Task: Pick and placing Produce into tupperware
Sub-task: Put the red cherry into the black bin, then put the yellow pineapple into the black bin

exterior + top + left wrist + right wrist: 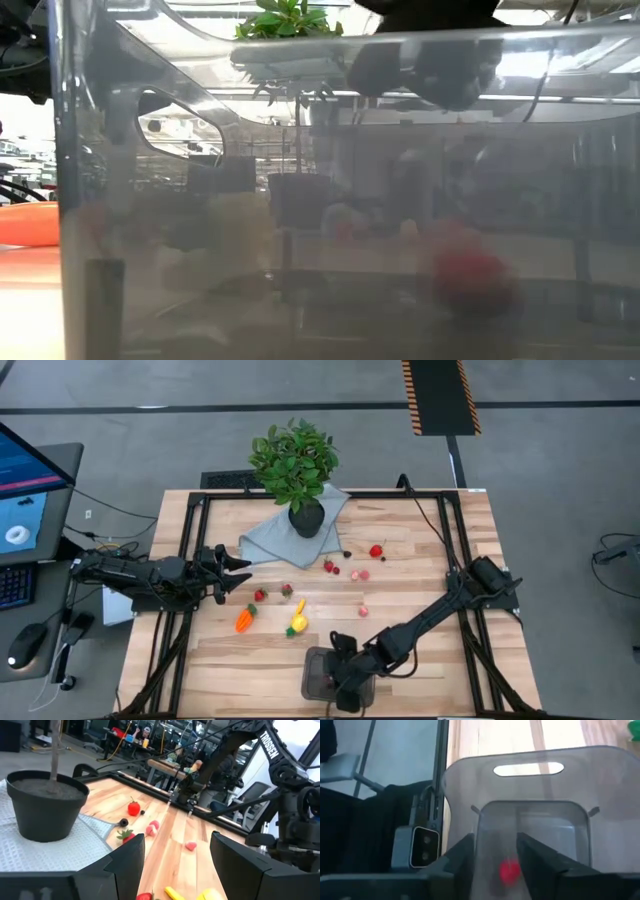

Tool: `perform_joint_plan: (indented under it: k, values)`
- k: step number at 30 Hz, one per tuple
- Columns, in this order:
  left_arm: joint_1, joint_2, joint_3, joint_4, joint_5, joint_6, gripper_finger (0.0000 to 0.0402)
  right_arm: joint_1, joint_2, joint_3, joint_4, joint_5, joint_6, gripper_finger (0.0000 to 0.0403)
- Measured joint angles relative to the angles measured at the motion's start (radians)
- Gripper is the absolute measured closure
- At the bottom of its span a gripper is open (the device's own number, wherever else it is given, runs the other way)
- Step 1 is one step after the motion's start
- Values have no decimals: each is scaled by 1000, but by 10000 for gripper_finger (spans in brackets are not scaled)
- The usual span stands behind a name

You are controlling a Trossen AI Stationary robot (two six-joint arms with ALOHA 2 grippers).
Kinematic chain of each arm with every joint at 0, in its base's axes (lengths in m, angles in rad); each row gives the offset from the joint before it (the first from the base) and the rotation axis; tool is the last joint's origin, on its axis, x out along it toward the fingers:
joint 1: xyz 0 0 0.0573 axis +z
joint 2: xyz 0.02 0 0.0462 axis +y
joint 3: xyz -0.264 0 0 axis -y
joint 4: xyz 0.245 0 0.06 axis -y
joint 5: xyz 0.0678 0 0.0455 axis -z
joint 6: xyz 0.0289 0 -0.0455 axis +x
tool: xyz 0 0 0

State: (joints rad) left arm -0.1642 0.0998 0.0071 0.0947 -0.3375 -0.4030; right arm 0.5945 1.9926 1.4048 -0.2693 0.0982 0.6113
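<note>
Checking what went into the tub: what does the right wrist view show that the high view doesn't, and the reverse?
Only the right wrist view shows a red piece lying in the tupperware, between the open right hand. Only the high view shows the carrot, the plant and the waiting left hand. Both show the tupperware and right hand.

Your two arms are dark, near-black, built of chunky jointed segments. White "TROSSEN" lettering runs along the right arm's link. The left gripper point(172, 865) ends in two broad, flat, matte-black fingers point(127, 862) with angular edges.
</note>
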Motion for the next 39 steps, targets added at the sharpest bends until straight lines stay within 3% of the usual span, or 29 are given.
perform_joint_plan:
  k: [8, 26, 29, 34, 39]
  values:
    - [0, 0, 0, -6, 18, -11, 188, -8, -23, -2, -7, 0, -29, 156]
    - [0, 1, 0, 32, 23, -17, 188, -55, -209, 0, -103, 133, -370, 154]
    - [0, 0, 0, 32, 21, -17, 188, -78, -241, 0, -151, 193, -362, 154]
    - [0, 1, 0, 32, 18, -15, 188, -136, -326, -55, -206, 194, -350, 154]
    - [0, 8, 4, 28, 28, -2, 188, -169, -451, -173, -155, 192, -358, 154]
